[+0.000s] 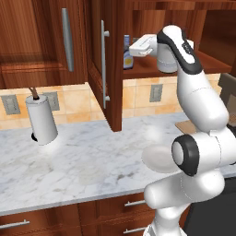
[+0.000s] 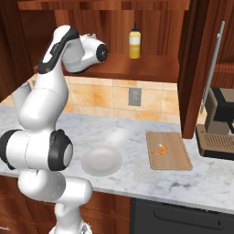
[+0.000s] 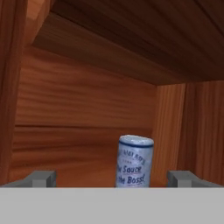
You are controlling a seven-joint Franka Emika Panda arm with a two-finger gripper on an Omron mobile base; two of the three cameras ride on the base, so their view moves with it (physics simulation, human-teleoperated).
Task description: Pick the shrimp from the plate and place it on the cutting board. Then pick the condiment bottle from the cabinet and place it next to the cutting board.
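Reaching into the open dark reddish-brown wooden wall cabinet, the white arm's two-finger gripper sits just at three o'clock of the small white-and-blue condiment bottle in the left base view. In the right base view, the tiny orange shrimp lies on the light-brown wooden cutting board, at three o'clock of the round white-grey plate. In the hand view, the gripper stands wide open and holds nothing, the bottle upright between its grey fingertips.

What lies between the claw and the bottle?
Nothing: in the hand view, bare shelf separates the open claw from the bottle.
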